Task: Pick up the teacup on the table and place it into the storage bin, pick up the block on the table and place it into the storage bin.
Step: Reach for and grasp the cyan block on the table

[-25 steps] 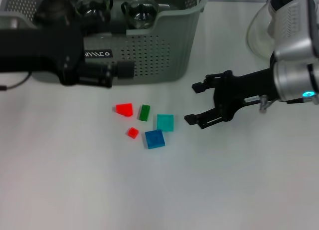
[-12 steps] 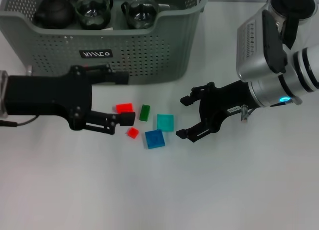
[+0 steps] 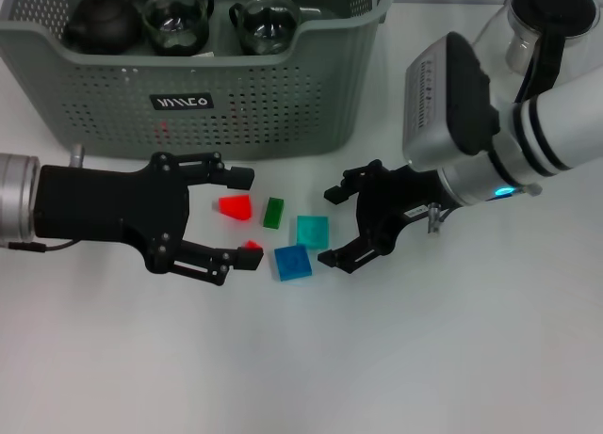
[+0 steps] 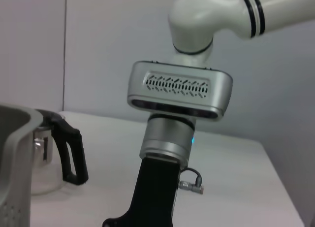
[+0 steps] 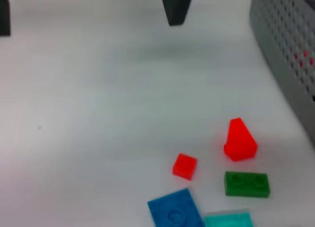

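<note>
The grey-green storage bin (image 3: 283,104) stands at the back left. Two glass teacups (image 3: 175,20) (image 3: 267,24) sit inside it. Several small blocks lie on the table in front of the bin: a red wedge (image 3: 235,206), a small red block (image 3: 251,246), a green one (image 3: 273,212), a teal one (image 3: 312,231) and a blue one (image 3: 292,262). My left gripper (image 3: 245,217) is open, its fingers well above the two red blocks. My right gripper (image 3: 332,226) is open just right of the teal block. The right wrist view shows the red wedge (image 5: 240,140) and the green block (image 5: 247,183).
A dark teapot (image 3: 102,22) also sits in the bin. A glass carafe (image 3: 551,20) with a black handle (image 4: 74,153) stands at the back right, behind my right arm (image 4: 179,94). The bin's perforated wall (image 5: 290,54) is close beside the blocks.
My left gripper has come away from the bin's front and lower, but is still well above the red blocks. My right gripper has moved left, closer to the teal and blue blocks. The blocks have not moved.
</note>
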Controlling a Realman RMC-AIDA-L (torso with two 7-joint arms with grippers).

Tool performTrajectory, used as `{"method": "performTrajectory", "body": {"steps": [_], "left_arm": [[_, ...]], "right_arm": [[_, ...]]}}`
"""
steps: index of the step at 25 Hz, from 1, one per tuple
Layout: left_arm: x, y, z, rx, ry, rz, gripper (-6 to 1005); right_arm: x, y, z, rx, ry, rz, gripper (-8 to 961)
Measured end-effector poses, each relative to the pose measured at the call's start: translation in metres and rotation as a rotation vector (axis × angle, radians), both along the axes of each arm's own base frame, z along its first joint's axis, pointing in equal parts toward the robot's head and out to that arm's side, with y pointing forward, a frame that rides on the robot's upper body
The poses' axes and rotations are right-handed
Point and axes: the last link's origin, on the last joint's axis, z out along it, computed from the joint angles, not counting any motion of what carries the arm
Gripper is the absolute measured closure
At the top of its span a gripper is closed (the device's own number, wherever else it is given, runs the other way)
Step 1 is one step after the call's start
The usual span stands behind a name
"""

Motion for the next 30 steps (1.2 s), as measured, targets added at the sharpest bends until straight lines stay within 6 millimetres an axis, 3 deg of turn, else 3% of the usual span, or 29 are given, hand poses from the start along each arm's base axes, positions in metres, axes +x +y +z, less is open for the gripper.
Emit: {"method": "performTrajectory", "body": {"steps": [30], "left_arm": [[0.006, 0.005, 0.000, 0.005, -0.001, -0.001, 68]], "right_arm": [[-0.001, 0.001, -0.022, 0.093, -0.009, 0.018, 109]]}}
